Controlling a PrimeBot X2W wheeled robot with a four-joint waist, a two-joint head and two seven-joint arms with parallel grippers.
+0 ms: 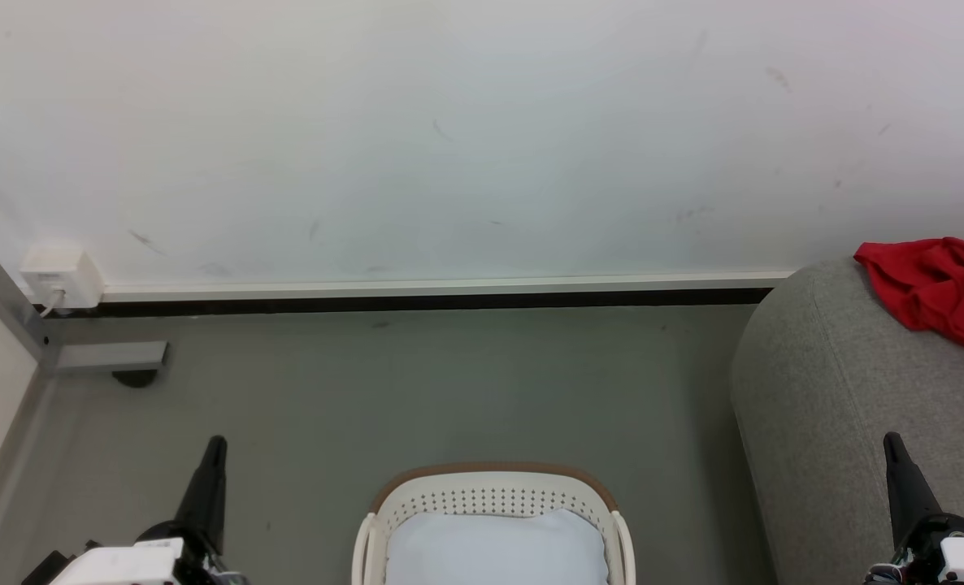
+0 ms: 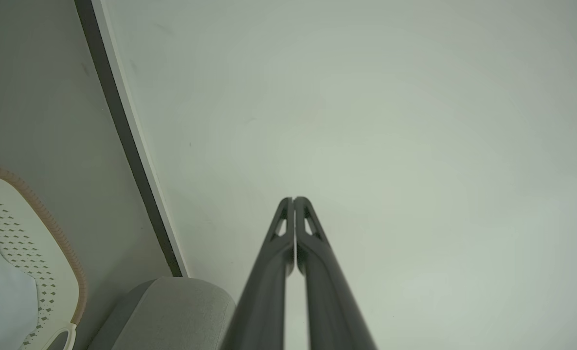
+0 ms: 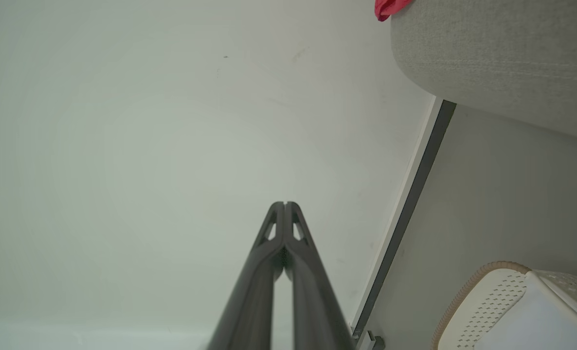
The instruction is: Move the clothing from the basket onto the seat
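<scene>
Wall [image 1: 449, 146], pale and lightly scuffed, takes up the upper half of the head view. It meets the grey floor [image 1: 417, 382] along a white-and-black skirting [image 1: 449, 292].

Seat [image 1: 840, 406], grey fabric with a rounded end, stands on the floor at the right, its far end close to the wall.

Basket [image 1: 490, 491] sits on the floor at the bottom middle, left of the seat with bare floor between them. Its brown rim and perforated cream wall show; the near part is cut off by the picture's edge. Pale padding [image 1: 494, 548] lies inside it.

Clothing [image 1: 937, 288], a crumpled red heap, lies on top of the seat at its far end, near the wall, and runs off the right edge. It is too bunched to tell one garment from another. In the right wrist view a red corner of it shows over the seat's edge.

Left gripper [image 1: 216, 444] rises at the lower left, over the floor left of the basket and apart from it. Its jaws are clenched with nothing between them; the left wrist view shows both fingers pressed together at the tips.

Right gripper [image 1: 891, 443] rises at the lower right, in front of the seat's side. Its jaws are likewise clenched and empty.

A small white box [image 1: 59, 276] with a cable sits on the wall at the far left, just above the skirting.
</scene>
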